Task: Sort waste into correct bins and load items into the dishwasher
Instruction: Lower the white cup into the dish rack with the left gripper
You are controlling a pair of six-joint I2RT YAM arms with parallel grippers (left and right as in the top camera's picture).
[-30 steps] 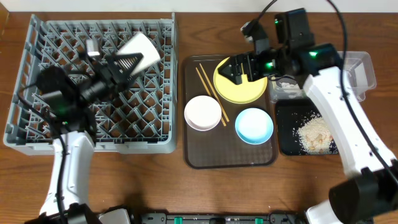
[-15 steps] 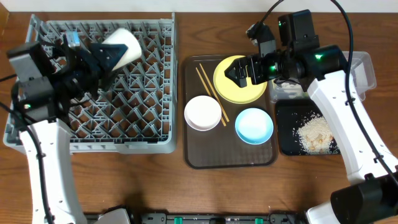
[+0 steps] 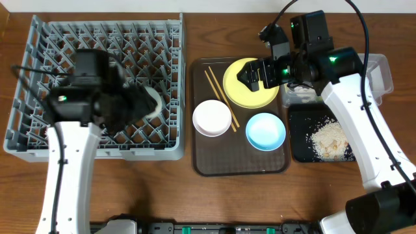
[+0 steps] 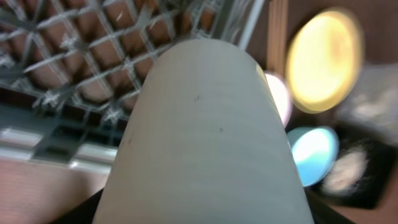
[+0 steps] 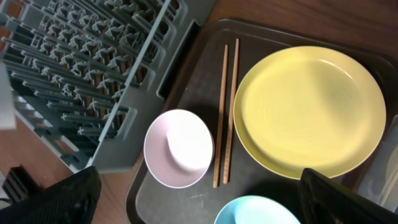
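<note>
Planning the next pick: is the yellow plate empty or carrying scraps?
Empty. The yellow plate shows a bare, clean face in the right wrist view, lying flat on the brown tray.

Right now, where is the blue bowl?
Overhead, the light blue bowl sits on the brown tray, right of the white bowl, below the yellow plate.

Table [image 3: 162, 195] under rack [image 3: 149, 153], brown tray [image 3: 227, 159], bins [image 3: 300, 146]

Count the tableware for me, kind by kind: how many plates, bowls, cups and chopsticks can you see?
Plates: 1, the yellow plate
Bowls: 2, the white bowl and the light blue bowl
Cups: 1, the white cup
Chopsticks: 2, the wooden chopsticks
Total: 6
</note>
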